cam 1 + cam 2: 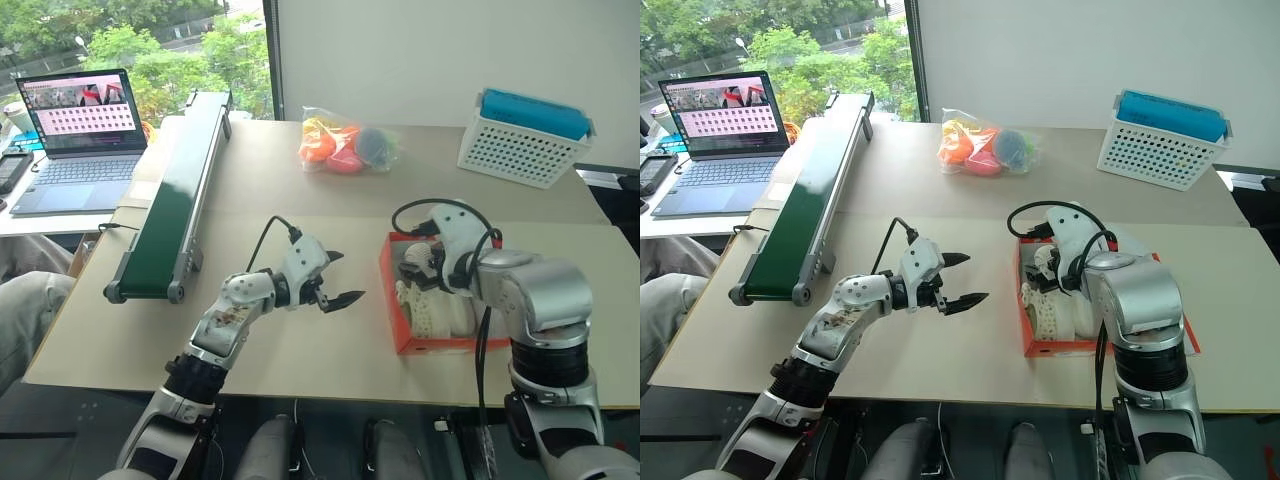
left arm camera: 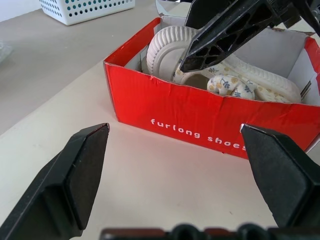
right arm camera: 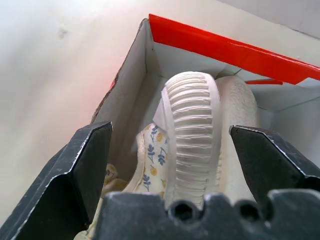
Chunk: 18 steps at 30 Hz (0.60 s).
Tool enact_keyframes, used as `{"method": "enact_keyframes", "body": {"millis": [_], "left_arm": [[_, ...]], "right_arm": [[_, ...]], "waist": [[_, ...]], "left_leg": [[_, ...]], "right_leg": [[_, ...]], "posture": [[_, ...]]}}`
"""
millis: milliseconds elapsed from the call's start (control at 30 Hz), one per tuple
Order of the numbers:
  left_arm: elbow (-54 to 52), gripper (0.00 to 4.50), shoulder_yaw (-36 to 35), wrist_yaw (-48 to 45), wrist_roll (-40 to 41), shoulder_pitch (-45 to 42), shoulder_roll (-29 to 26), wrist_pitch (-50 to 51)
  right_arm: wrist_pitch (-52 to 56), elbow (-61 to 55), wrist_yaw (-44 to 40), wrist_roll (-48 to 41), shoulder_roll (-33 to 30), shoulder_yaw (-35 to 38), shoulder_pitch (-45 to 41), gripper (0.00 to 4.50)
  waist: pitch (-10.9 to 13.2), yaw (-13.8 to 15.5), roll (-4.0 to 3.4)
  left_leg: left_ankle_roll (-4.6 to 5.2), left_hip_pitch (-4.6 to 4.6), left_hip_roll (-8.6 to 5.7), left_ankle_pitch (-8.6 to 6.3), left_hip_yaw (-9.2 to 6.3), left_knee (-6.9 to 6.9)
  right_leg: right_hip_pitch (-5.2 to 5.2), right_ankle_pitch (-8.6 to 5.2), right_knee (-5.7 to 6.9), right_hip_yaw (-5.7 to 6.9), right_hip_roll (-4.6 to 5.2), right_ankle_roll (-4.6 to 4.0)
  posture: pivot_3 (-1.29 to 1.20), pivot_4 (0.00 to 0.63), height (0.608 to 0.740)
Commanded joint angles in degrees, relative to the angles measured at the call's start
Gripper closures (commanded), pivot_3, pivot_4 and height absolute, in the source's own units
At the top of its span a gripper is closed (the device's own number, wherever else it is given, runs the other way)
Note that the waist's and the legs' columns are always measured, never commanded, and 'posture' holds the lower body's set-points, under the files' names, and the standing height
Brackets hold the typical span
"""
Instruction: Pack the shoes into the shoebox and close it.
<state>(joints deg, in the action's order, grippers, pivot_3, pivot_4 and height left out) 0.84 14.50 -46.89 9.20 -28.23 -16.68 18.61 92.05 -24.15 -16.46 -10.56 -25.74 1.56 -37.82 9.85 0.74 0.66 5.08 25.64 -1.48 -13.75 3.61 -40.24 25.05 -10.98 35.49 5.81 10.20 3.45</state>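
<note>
Shoebox, an orange-red rectangular cardboard carton with white inner walls, sits open on the beige worktop near its front edge and toward the right side in the head views. Cream-white foam shoes lie inside it. The right gripper hangs over the box's far end, and these views do not show how its fingers stand. The left gripper hovers above bare worktop just beside the box's left wall, its two black fingers spread wide with nothing between them. A green conveyor belt runs along the left part of the worktop, a clear bag of coloured toys lies near the back edge, and a white perforated plastic basket with a blue top stands at the back right corner. An open laptop rests on a side table off to the left.

From the left wrist, the red box wall carries white lettering, and a ribbed shoe sole stands on edge inside against the second shoe. The right gripper's black finger crosses above them.

From the right wrist, the fingers stand wide apart and empty above the ribbed sole, which stands against the second shoe; a floral-print lining shows beside it.
</note>
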Motion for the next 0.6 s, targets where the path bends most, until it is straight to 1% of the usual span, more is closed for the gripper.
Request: {"method": "enact_keyframes", "body": {"millis": [33, 100, 200, 300, 367, 400, 600], "left_arm": [[-1.81, 0.00, -0.24, -0.29, 0.64, -0.48, 0.29, -1.47], [-1.83, 0.00, -0.29, -0.33, 0.66, -0.47, 0.29, -1.41], [-1.79, 0.00, -0.31, -0.37, 0.64, -0.40, 0.25, -1.46], [-1.83, 0.00, -0.14, -0.38, 0.73, -0.33, 0.49, -1.33], [-1.81, 0.00, 0.04, -0.48, 0.66, -0.27, 0.60, -1.40], [-1.80, 0.00, 0.08, -0.50, 0.64, -0.25, 0.62, -1.43], [-1.00, 0.00, 0.03, -0.60, 0.56, -0.94, 1.07, -1.58]], "right_arm": [[0.45, -1.44, 0.64, -0.43, -0.60, 3.83, -0.65, 0.04], [0.45, -1.57, 0.71, -0.67, -1.41, 5.25, -1.43, 0.04], [0.45, -2.73, 0.46, -1.32, -2.96, 9.61, -3.39, 0.04], [0.45, -3.94, 0.25, -1.42, -4.79, 12.47, -1.74, 0.04], [0.44, -4.46, 0.65, -1.48, -5.15, 12.59, -1.00, 0.56], [0.44, -4.72, 0.82, -1.58, -5.24, 12.58, -0.89, 0.67], [0.44, -4.43, 0.66, -2.98, -3.64, 11.42, -0.89, 2.72]], "waist": [[0.00, 0.00, 0.00], [0.00, 0.00, 0.00], [0.00, -0.01, 0.00], [0.00, 0.15, 0.00], [0.00, 0.08, 0.00], [0.00, 0.01, 0.01], [0.01, -0.18, 0.01]], "left_leg": [[0.00, 0.00, 0.00, 0.00, 0.00, 0.00], [0.00, 0.00, -0.01, 0.01, 0.00, 0.00], [-0.02, -0.01, -0.03, 0.03, 0.01, -0.02], [-0.01, -0.01, -0.03, 0.03, 0.02, -0.03], [0.00, -0.01, -0.03, 0.03, 0.00, -0.03], [0.00, -0.01, -0.04, 0.03, 0.01, -0.03], [0.01, -0.07, -0.02, 0.06, 0.03, -0.03]], "right_leg": [[0.01, 0.00, 0.04, 0.00, 0.00, 0.00], [0.02, 0.00, 0.08, 0.00, 0.00, 0.00], [0.04, 0.00, 0.17, -0.03, 0.01, 0.00], [0.06, 0.00, 0.19, -0.04, 0.01, 0.00], [0.04, -0.01, 0.20, -0.02, 0.01, 0.00], [0.04, -0.01, 0.20, -0.04, 0.02, 0.00], [0.05, 0.00, 0.30, -0.07, 0.00, -0.01]], "posture": [[0.00, 0.150, 0.699], [0.00, 0.150, 0.699], [0.00, 0.150, 0.699], [0.00, 0.150, 0.699], [0.00, 0.150, 0.699], [0.00, 0.150, 0.699], [0.00, 0.150, 0.699]]}}
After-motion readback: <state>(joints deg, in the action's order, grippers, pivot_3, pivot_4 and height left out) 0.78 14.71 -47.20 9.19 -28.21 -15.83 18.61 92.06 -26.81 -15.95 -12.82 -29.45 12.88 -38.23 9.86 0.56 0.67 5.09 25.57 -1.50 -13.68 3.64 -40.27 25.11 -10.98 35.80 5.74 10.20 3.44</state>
